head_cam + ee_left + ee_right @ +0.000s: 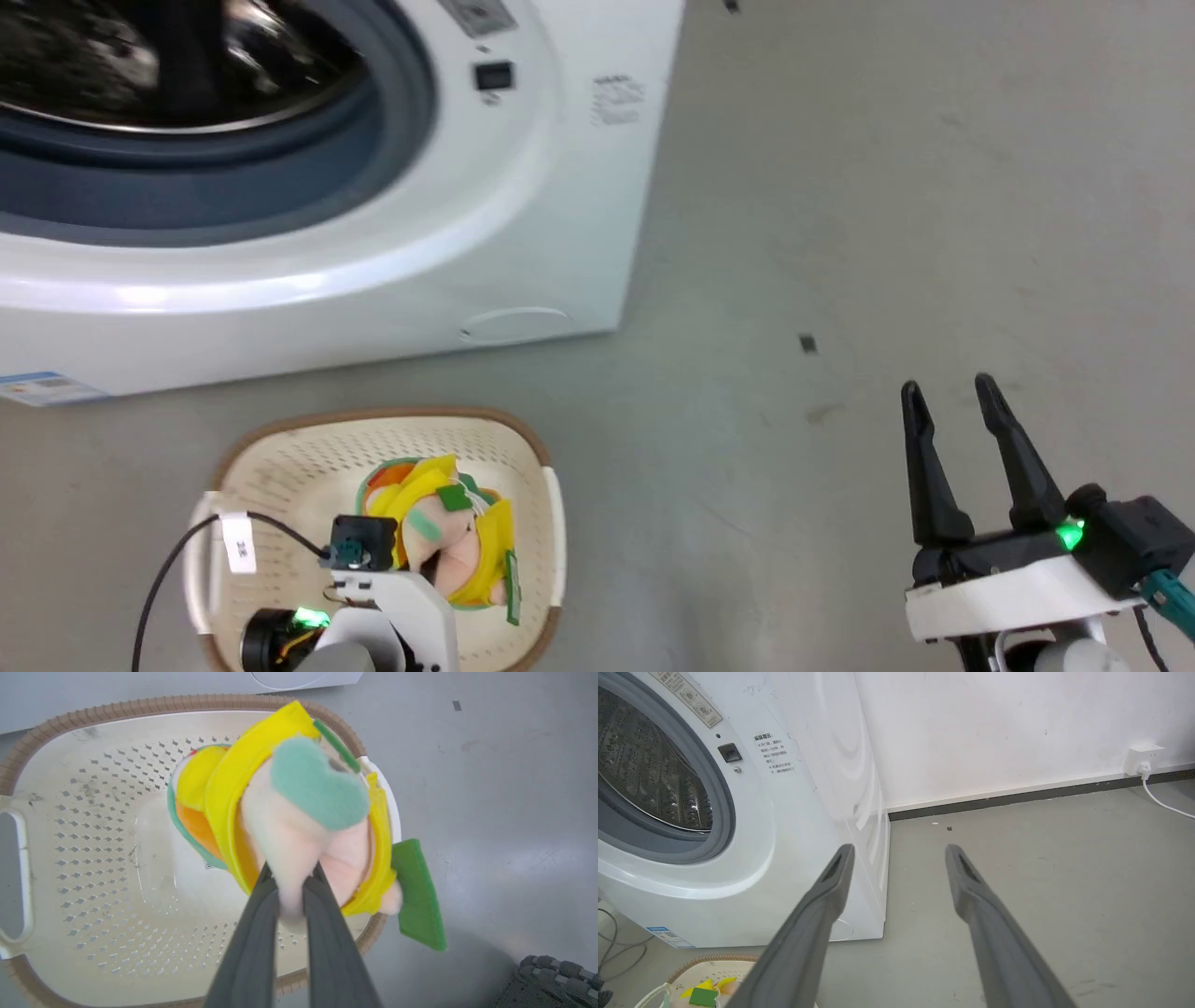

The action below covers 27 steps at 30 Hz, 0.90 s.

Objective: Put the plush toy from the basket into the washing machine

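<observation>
The print on the washing machine's (523, 215) sticker (775, 753) and its blue-and-white label (47, 387) is too small for me to read. The machine sits at 11 o'clock in my head view. My left gripper (292, 873) pinches the pink part of the plush toy (299, 812), over the basket (93, 858) by its 3 o'clock rim. My right gripper (948, 385) is spread apart at 4 o'clock.

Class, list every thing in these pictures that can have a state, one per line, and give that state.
plush toy, clamped in the left gripper, over the basket.
left gripper, shut on the plush toy.
right gripper, open, holding nothing.
basket, upright on the floor.
washing machine, porthole open, drum showing.
wall plug, plugged into its socket.
</observation>
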{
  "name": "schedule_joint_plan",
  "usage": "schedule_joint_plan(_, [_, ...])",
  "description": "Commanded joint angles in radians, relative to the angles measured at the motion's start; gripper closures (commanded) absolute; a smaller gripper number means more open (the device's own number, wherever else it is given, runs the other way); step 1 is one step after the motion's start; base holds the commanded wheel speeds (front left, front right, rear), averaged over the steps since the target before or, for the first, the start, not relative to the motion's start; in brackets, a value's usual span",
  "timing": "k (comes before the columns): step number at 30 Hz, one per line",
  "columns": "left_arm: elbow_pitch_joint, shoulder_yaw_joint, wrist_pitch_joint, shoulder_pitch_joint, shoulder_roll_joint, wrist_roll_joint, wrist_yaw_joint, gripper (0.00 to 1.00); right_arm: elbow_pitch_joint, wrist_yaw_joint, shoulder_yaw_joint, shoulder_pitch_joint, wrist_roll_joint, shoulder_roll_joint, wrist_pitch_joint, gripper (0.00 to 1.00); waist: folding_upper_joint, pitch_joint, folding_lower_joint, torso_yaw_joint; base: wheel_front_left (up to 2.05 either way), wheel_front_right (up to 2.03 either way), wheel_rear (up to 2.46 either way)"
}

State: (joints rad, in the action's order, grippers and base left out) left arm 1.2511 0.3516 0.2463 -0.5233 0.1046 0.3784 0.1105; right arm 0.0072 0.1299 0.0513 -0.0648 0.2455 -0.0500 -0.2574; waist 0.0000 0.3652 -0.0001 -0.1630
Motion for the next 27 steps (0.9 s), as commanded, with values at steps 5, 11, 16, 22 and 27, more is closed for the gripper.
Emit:
schedule_joint_plan(5, [-0.094,-0.008,0.015,0.066,-0.002,0.019,0.011,1.0,0.013,0.001,-0.018,0.038,-0.024,0.0,-0.004,0.0,0.0,-0.11,0.0001,0.091,0.0,0.0,0.0])
schedule_joint_plan(11, [-0.3,-0.024,0.015,0.194,0.005,-0.005,0.003,1.0,0.026,0.001,-0.037,0.088,-0.038,0.0,-0.004,0.0,0.0,-0.197,0.0001,0.138,0.0,0.0,0.0])
schedule_joint_plan(16, [-0.453,-0.052,0.015,0.278,0.006,-0.018,-0.017,1.0,0.031,0.001,-0.046,0.12,-0.04,0.0,-0.004,0.0,0.0,-0.244,0.0001,0.156,0.0,0.0,0.0])
schedule_joint_plan(22, [-0.649,-0.107,0.015,0.357,0.02,-0.03,-0.046,1.0,0.029,0.001,-0.045,0.138,-0.036,0.0,-0.004,0.0,0.0,-0.262,0.0001,0.157,0.0,0.0,0.0])
schedule_joint_plan(27, [-0.833,-0.184,0.015,0.375,0.025,-0.022,-0.07,1.0,0.019,0.001,-0.039,0.134,-0.037,0.0,-0.004,0.0,0.0,-0.234,0.0001,0.152,0.0,0.0,0.0])
